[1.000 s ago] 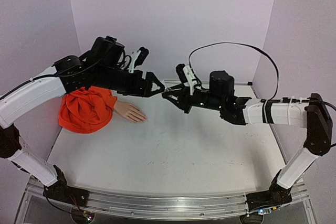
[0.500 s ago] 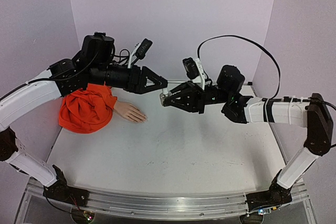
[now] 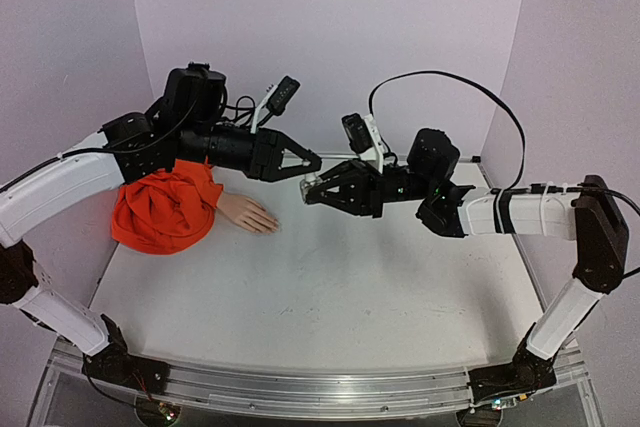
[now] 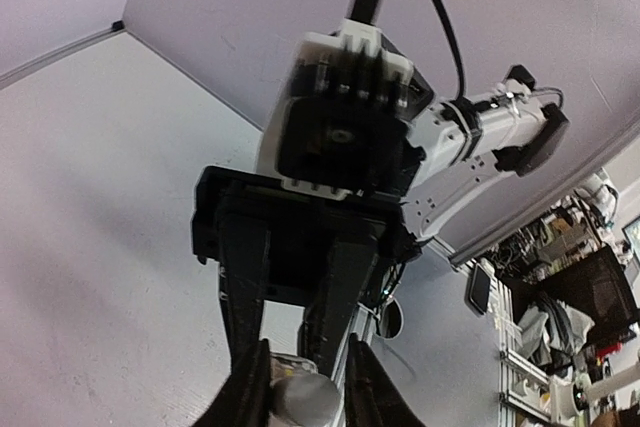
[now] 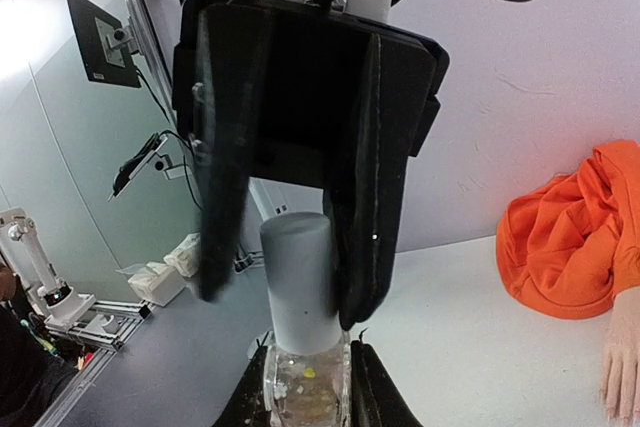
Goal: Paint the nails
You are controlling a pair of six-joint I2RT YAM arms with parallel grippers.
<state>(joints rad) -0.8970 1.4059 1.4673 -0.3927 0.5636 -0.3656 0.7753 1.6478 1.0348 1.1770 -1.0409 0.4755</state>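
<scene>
We see right gripper clamped on clear bottle. Left gripper straddles its grey cap, can't tell if it's gripping. Nails on mannequin hand lie flat on table, beside orange sleeve.

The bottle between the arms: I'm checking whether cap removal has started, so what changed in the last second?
The left pincer edged toward the right arm and its wrist rolled; its fingers now flank the grey cap, though a firm grip isn't clear. The right pincer rolled too, holding the clear bottle, which shows more plainly now. The mannequin hand and orange sleeve stayed put.
</scene>
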